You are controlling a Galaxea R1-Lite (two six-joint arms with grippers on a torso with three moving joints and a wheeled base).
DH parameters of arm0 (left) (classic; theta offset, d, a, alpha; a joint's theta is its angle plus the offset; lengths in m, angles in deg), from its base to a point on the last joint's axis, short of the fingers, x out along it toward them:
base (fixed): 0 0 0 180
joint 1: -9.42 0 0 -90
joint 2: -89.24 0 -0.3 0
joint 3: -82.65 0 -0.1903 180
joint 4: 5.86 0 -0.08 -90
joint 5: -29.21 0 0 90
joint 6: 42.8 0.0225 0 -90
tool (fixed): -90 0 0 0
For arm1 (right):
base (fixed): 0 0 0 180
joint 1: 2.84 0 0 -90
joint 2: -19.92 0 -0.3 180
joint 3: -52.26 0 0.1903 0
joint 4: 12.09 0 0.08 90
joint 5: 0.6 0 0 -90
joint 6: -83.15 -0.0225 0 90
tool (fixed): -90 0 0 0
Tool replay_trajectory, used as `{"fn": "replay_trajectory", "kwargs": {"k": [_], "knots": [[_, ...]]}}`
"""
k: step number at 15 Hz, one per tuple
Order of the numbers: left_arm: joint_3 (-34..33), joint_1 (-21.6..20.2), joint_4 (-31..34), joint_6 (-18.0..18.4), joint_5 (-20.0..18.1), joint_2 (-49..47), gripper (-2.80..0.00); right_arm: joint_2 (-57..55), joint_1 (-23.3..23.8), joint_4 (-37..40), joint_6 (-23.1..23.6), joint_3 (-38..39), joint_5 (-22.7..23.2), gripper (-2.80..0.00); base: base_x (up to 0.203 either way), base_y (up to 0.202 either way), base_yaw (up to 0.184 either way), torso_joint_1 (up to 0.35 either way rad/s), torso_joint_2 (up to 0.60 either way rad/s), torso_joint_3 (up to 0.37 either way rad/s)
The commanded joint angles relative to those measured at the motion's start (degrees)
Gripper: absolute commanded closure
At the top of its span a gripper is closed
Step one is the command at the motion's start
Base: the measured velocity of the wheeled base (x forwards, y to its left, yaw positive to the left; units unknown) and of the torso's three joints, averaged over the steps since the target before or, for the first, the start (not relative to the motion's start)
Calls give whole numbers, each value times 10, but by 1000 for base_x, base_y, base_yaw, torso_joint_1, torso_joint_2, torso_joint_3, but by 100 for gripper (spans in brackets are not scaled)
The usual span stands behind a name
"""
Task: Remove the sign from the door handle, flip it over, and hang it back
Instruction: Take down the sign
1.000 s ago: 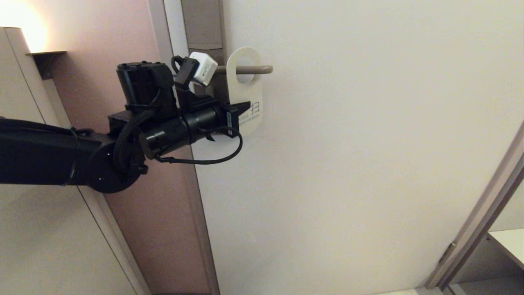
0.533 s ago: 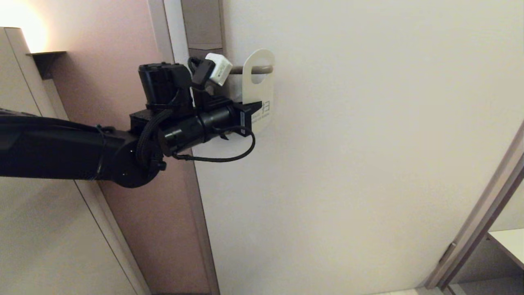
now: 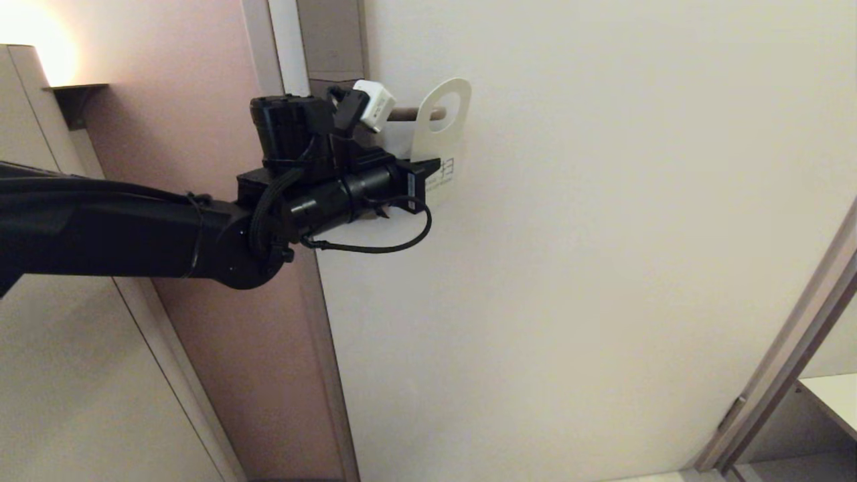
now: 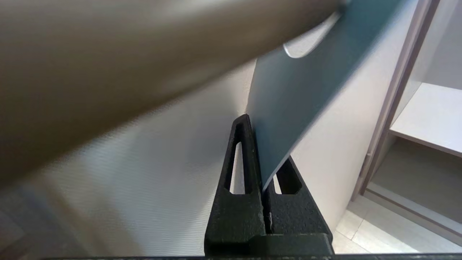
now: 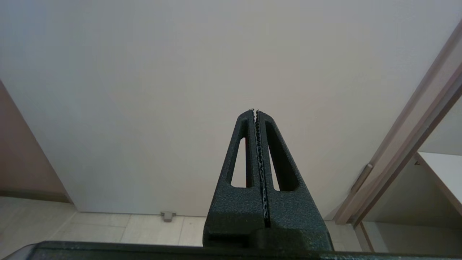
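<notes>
The sign (image 3: 442, 137) shows its white side in the head view, its oval hole just around the free tip of the door handle (image 3: 412, 114). My left gripper (image 3: 428, 175) is shut on the sign's lower edge. In the left wrist view the sign (image 4: 303, 83) shows its blue side, pinched between the black fingers (image 4: 240, 159), with the handle (image 4: 144, 65) blurred and close. My right gripper (image 5: 255, 111) is shut and empty, pointing at the white door, out of the head view.
The white door (image 3: 602, 234) fills the middle and right. A pinkish wall and door frame (image 3: 281, 53) stand at left. A second frame and a shelf (image 3: 830, 395) are at lower right. A small door stop (image 5: 168, 216) sits on the floor.
My left gripper has pulled the sign to the right along the handle, from near the plate to the handle's tip. The sign has tilted a little.
</notes>
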Motion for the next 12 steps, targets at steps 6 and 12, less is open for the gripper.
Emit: {"fn": "replay_trajectory", "kwargs": {"k": [6, 12], "knots": [[-15, 28, -3, -4, -1, 15, 0, 0, 0, 0, 0, 0, 0, 0, 0, 0, 0, 0, 0, 0], [-100, 89, -7, -11, -5, 68, 0, 0, 0, 0, 0, 0, 0, 0, 0, 0, 0, 0, 0, 0]]}}
